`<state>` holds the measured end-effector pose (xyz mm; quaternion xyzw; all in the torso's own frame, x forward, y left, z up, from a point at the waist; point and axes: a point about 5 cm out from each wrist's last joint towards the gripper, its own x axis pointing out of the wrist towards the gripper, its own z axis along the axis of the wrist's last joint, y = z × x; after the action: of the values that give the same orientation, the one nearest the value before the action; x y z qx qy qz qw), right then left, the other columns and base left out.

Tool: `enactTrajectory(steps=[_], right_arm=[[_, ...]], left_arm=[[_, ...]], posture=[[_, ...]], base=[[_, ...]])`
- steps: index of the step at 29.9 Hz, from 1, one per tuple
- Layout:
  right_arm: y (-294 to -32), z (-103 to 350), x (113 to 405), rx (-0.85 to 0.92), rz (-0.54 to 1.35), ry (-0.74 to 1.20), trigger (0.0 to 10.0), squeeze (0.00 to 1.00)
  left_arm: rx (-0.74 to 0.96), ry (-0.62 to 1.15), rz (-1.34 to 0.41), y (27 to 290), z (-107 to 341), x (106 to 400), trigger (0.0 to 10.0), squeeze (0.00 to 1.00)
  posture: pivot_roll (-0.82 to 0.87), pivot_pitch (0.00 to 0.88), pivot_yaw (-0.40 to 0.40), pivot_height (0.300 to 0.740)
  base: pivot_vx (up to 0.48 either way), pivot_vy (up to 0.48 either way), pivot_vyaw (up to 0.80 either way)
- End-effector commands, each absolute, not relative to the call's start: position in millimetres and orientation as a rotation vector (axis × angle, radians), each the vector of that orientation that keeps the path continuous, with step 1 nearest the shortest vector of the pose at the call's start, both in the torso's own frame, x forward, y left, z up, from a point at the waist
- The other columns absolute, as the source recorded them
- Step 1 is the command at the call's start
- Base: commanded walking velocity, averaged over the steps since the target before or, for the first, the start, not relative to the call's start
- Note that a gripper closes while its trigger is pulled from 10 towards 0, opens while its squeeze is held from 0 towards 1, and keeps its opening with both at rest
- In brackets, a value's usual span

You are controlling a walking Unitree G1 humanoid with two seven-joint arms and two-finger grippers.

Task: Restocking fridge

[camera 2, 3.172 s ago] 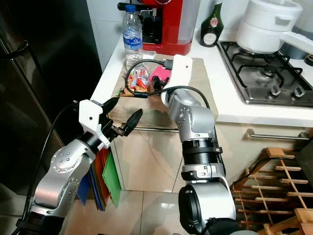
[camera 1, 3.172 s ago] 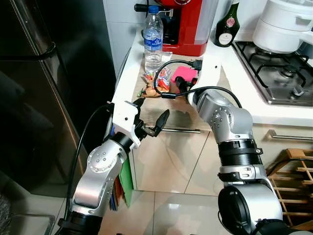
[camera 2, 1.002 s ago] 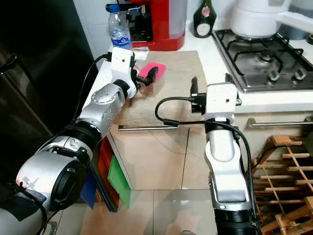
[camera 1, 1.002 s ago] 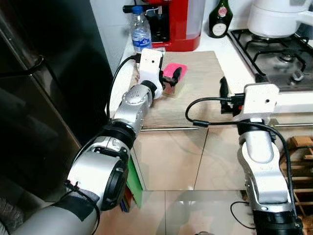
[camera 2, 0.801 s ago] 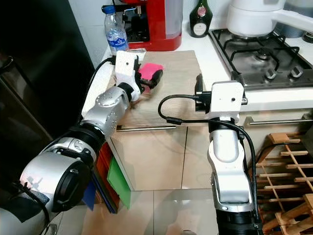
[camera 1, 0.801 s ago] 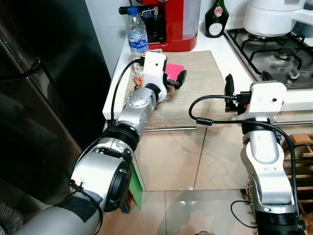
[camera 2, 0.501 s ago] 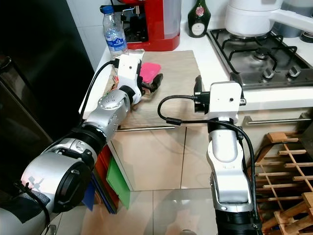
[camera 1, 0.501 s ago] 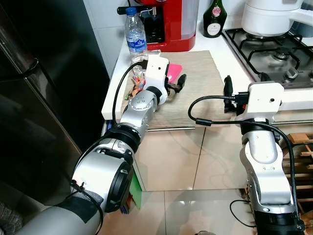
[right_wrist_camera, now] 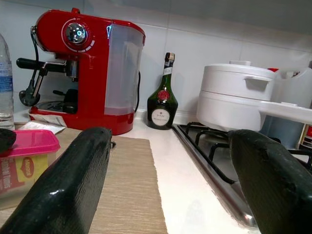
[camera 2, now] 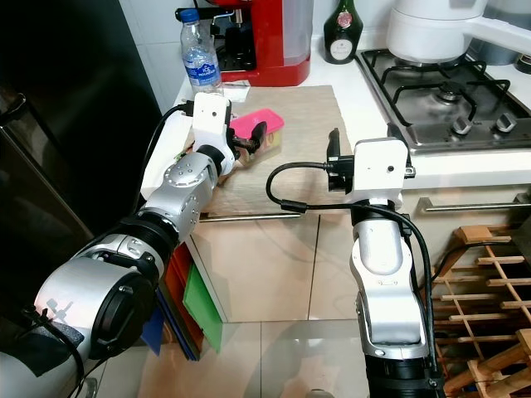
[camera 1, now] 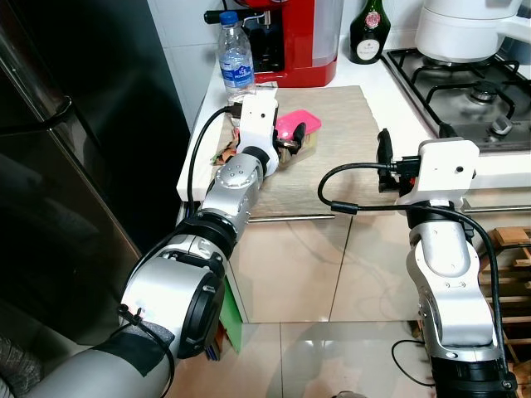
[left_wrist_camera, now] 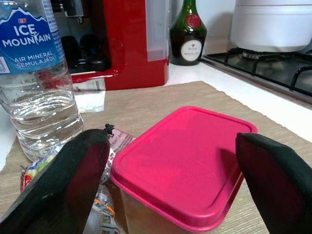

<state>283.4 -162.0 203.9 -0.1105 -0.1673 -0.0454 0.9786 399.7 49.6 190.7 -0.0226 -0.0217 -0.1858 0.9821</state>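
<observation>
Straddling the tub (left_wrist_camera: 183, 163), my left gripper (left_wrist_camera: 180, 161) is spread; closing off-centre could tip it. Right gripper (right_wrist_camera: 170, 185) at 3 o'clock, spread.

Glossy pink plastic lid (left_wrist_camera: 187, 161) on a seemingly woven, matt mat (camera 1: 340, 124).

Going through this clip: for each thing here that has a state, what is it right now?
pink-lidded container: lid on, upright on the mat
water bottle: capped, upright, partly full
green bottle: upright, sealed
fridge door: closed
white pot: lid on, sitting on the stove
left gripper: open, fingers either side of the container
right gripper: open, holding nothing
</observation>
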Motion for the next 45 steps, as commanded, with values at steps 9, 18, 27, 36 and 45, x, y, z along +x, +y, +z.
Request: enactTrajectory(steps=[9,18,27,36,45], right_arm=[[-158.9,205.3,285.3,-0.221,-0.072,-0.330,10.0,0.00],[-160.1,205.6,284.5,-0.224,-0.075,-0.331,10.0,0.00],[-160.3,205.7,284.5,-0.224,-0.075,-0.331,10.0,0.00],[-159.5,206.8,285.4,-0.223,-0.075,-0.336,10.0,0.00],[-158.9,207.1,284.9,-0.223,-0.071,-0.338,10.0,0.00]], left_arm=[[-0.094,-0.034,-0.484,57.3,191.1,400.6,10.0,0.00],[-0.074,-0.014,-0.643,54.1,186.5,395.9,10.0,0.00],[-0.191,0.003,-0.690,43.8,190.3,394.2,10.0,0.00],[-0.323,-0.109,-0.672,22.5,219.2,392.0,10.0,0.00],[-0.038,-0.146,-0.405,40.4,208.4,392.4,10.0,0.00]], posture=[[-0.26,0.012,0.130,0.740],[-0.27,0.012,0.131,0.740],[-0.27,0.011,0.131,0.740],[-0.26,0.011,0.133,0.740],[-0.27,0.008,0.132,0.740]], base=[[0.000,0.000,0.00],[0.000,0.000,0.00],[0.000,0.000,0.00],[0.000,0.000,0.00],[0.000,0.000,0.00]])
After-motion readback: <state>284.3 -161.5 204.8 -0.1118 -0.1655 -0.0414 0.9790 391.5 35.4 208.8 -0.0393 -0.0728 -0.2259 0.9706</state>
